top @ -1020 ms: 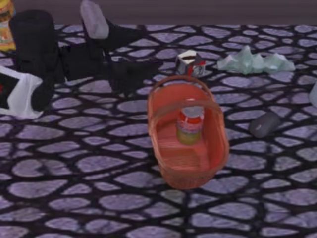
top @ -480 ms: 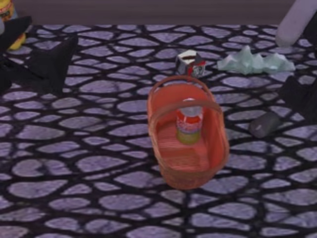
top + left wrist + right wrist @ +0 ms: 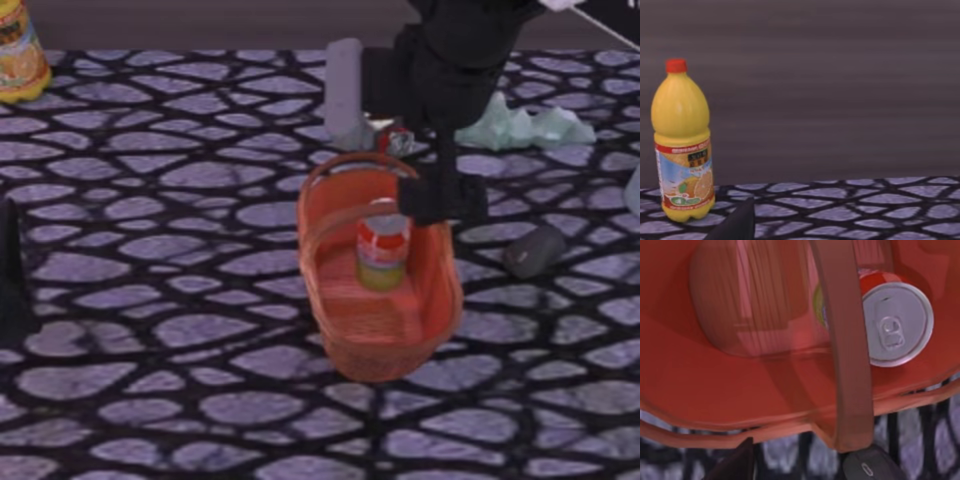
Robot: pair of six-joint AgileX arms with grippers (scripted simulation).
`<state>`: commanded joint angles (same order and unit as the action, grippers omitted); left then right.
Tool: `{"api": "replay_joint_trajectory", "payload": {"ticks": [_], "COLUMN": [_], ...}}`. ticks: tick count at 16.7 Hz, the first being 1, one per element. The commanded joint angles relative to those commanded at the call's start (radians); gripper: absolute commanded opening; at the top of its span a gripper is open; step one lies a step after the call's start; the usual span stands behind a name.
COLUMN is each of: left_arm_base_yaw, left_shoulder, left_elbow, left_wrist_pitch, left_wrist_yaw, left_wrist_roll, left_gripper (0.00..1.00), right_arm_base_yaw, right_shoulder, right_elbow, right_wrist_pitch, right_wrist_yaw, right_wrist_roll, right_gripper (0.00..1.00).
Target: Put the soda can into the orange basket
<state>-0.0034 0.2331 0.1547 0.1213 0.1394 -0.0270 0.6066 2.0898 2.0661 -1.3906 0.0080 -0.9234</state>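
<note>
The soda can [image 3: 383, 250] stands upright inside the orange basket [image 3: 345, 330], under the arched handle [image 3: 842, 340]. Its silver top [image 3: 896, 322] shows in the right wrist view. My right gripper [image 3: 440, 200] hangs over the basket's far right rim beside the handle's end, open, with nothing between its fingers. One dark fingertip [image 3: 737, 462] shows below the basket's rim. My left arm [image 3: 10, 270] is a dark sliver at the table's left edge. Its gripper is open and empty, one fingertip [image 3: 737, 222] showing.
A yellow juice bottle [image 3: 18, 55] [image 3: 682, 145] stands at the back left. A red-and-white cube [image 3: 398, 138] sits behind the basket, partly hidden by the right arm. A pale green crumpled thing [image 3: 520, 125] lies at the back right. A dark grey mouse [image 3: 535, 250] [image 3: 875, 467] is right of the basket.
My left arm has pulled back from behind the basket to the table's left edge. My right arm has swung in from the right to over the basket's far rim. The can has not moved.
</note>
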Motion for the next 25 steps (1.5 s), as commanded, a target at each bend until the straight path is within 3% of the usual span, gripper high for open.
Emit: {"api": "replay_joint_trajectory", "payload": {"ticks": [3, 6, 22, 25], "left_arm_base_yaw": [0.017, 0.023, 0.023, 0.023], "left_shoulder": [-0.164, -0.232, -0.233, -0.233], "left_elbow": [-0.104, -0.154, -0.155, -0.155], "left_wrist_pitch": [-0.082, -0.121, -0.121, -0.121], "left_wrist_yaw": [-0.094, -0.139, -0.139, -0.139], "left_wrist_roll": [0.018, 0.027, 0.027, 0.027], "left_gripper": [1.0, 1.0, 1.0, 1.0], "right_arm_base_yaw": [0.049, 0.07, 0.071, 0.071], "right_shoulder": [0.158, 0.224, 0.205, 0.205], "right_elbow": [0.155, 0.219, 0.106, 0.106], "right_wrist_pitch": [-0.105, -0.15, -0.056, -0.056], "right_wrist_yaw": [-0.002, -0.003, -0.003, -0.003], "right_wrist_roll": [-0.071, -0.102, -0.102, -0.102], "right_gripper": [1.0, 1.0, 1.0, 0.77]}}
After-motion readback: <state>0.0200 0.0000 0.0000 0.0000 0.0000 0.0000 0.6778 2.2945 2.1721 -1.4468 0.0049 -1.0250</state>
